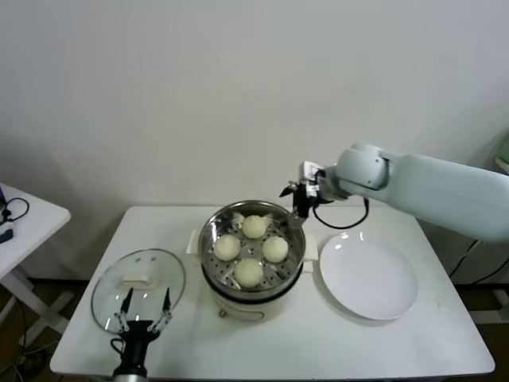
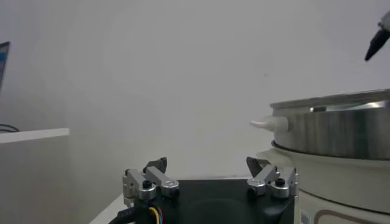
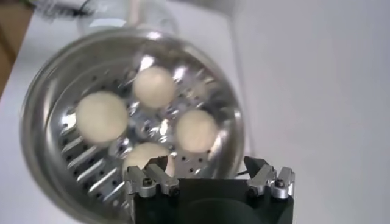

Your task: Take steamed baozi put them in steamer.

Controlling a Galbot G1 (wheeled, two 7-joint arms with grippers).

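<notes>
Four small round cream-white steamed baozi sat in a diamond on the perforated tray of the one round shiny stainless-steel steamer, which stood on its white electric base at the middle of the white table. One flat round white plate lay bare just beside the steamer on the robot's right, and one round glass lid lay flat on its left. The right gripper hung above the steamer's far right rim, its fingers spread wide and holding nothing. The left gripper hovered low at the near edge of the lid, fingers likewise wide apart and bare. In the right wrist view the gripper body covered part of the nearest bun, and the steamer's rim was cut off at the picture's edge.
</notes>
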